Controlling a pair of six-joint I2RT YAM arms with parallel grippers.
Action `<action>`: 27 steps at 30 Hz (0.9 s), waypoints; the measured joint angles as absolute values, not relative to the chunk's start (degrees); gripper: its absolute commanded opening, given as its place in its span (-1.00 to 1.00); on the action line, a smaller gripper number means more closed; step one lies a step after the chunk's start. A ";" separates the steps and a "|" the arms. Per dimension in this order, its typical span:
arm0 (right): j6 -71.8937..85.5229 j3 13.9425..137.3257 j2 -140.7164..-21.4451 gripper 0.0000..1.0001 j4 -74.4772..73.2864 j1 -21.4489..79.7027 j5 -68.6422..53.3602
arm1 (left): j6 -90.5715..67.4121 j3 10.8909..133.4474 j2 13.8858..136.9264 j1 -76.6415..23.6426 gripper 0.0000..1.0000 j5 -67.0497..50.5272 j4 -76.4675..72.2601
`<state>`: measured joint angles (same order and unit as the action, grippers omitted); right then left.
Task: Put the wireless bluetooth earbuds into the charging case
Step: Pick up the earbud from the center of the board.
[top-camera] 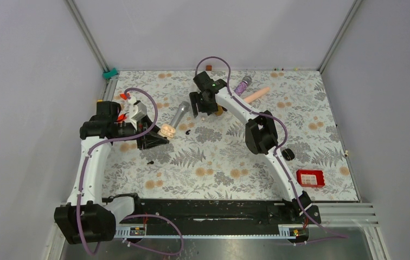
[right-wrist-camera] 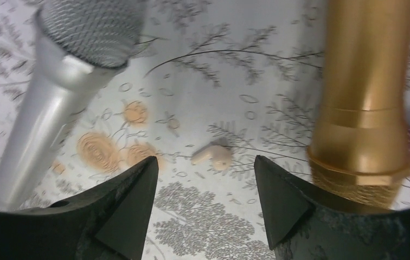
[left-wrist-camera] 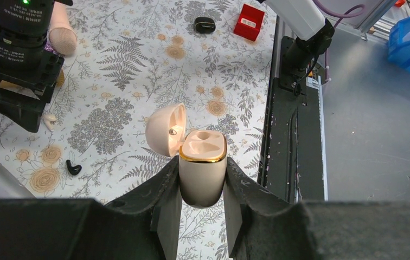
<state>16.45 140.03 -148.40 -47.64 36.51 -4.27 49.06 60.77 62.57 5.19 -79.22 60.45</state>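
My left gripper (left-wrist-camera: 203,163) is shut on a beige charging case (left-wrist-camera: 203,170) with a gold rim. Its lid (left-wrist-camera: 165,130) hangs open and both wells look empty. In the top view the case (top-camera: 167,130) sits left of centre. One tiny black earbud (left-wrist-camera: 73,168) lies on the table beyond it, also seen from above (top-camera: 187,131); another black earbud (top-camera: 150,162) lies nearer the arms. My right gripper (right-wrist-camera: 205,160) is open, low over a beige stemmed earbud (right-wrist-camera: 213,156) that lies just past its fingertips. From above, the right gripper (top-camera: 205,108) is at the table's back middle.
A silver microphone (right-wrist-camera: 67,81) lies left of the right gripper and a gold microphone (right-wrist-camera: 363,97) right of it. A purple microphone (top-camera: 242,84) and a pink one (top-camera: 257,95) lie behind. A round black pebble-like thing (top-camera: 288,154) and a red box (top-camera: 310,177) sit at the right.
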 measured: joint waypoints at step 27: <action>25.28 136.92 -148.42 0.02 -48.23 37.08 6.37 | 60.47 63.40 64.01 6.02 -1.00 -80.68 71.75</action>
